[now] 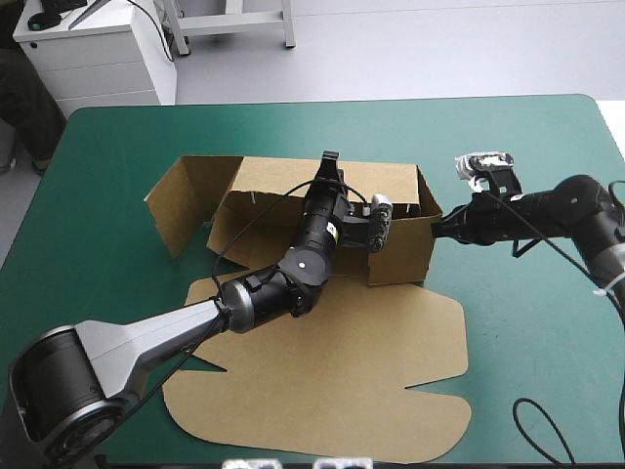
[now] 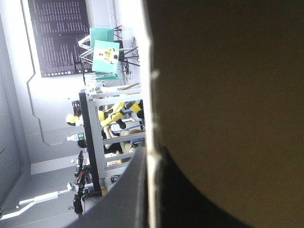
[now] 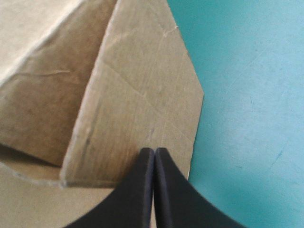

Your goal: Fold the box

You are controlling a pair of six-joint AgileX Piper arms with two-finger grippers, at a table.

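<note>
Left gripper (image 1: 330, 162) pinches the far wall (image 1: 391, 181) of the box (image 1: 322, 391), mid teal-green cover (image 1: 527, 322); right gripper (image 3: 154, 152), pressed together, pushes its right wall (image 3: 137, 109). We'd hold both walls upright, then fold the loose left flap (image 1: 181, 205) in.

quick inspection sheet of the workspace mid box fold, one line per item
surface: teal-green cover, lying flat
job's things: box, brown, far part with walls raised, left flap splayed outward, lid flat toward the near edge
clutter: nothing seen
grippers: left gripper at the far wall's top edge, shut on the board; right gripper shut, tip against the outer face of the box's right-end wall
cables: nothing seen foreign to the robot
surroundings: white drawer cabinet and a person's legs beyond the table's far-left corner
</note>
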